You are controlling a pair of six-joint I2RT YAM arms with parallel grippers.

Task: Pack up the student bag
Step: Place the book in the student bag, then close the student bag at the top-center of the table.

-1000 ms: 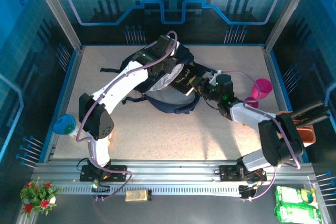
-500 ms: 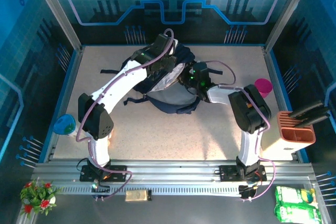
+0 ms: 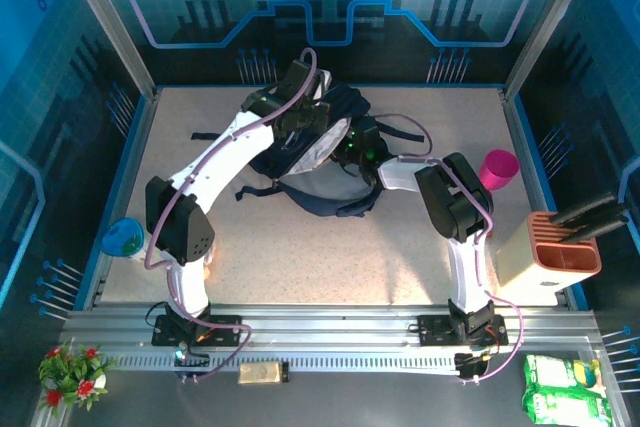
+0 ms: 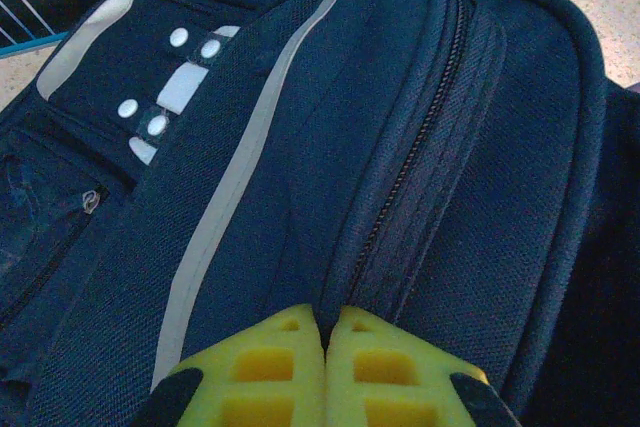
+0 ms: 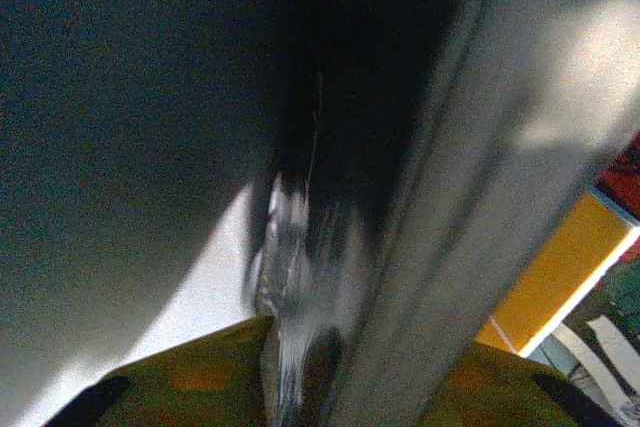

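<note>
Top view: found bag [image 3: 325,195] lying at far centre of tabletop [image 3: 330,267], black straps trailing left and toward the near side. Noted both arms reaching onto it: left arm [image 3: 215,162] to its far-left top, right arm [image 3: 455,207] to its right side, wrist at the pale opening. Logged around it: pink cup [image 3: 498,167] at right, well apart; knife block [image 3: 560,252] at right edge; blue-green object [image 3: 124,238] at left edge. Logged off the tabletop, by the near rail: flowers [image 3: 70,371], green packets [image 3: 566,393], small tan block [image 3: 262,374].

Left wrist view, adding detail lost from above: navy weave of bag [image 4: 330,97], grey stripe [image 4: 240,157], zipper [image 4: 410,162] running down to the yellow fingers [image 4: 260,377]. Recorded left jaws pressed together at the zipper band, touching the bag; cannot tell whether fabric nipped between.

Right wrist view: heavily blurred. Made out yellow fingers [image 5: 200,377] either side of a grey slab [image 5: 470,197], dark surface at left, orange-yellow panel [image 5: 545,307] at right. Right jaws set apart with the slab between; cannot tell whether clamping or loose.

Markings: patch [image 4: 170,77] on bag bearing white dots and bars, seen from left wrist. Print on green packets too small to read from above.
</note>
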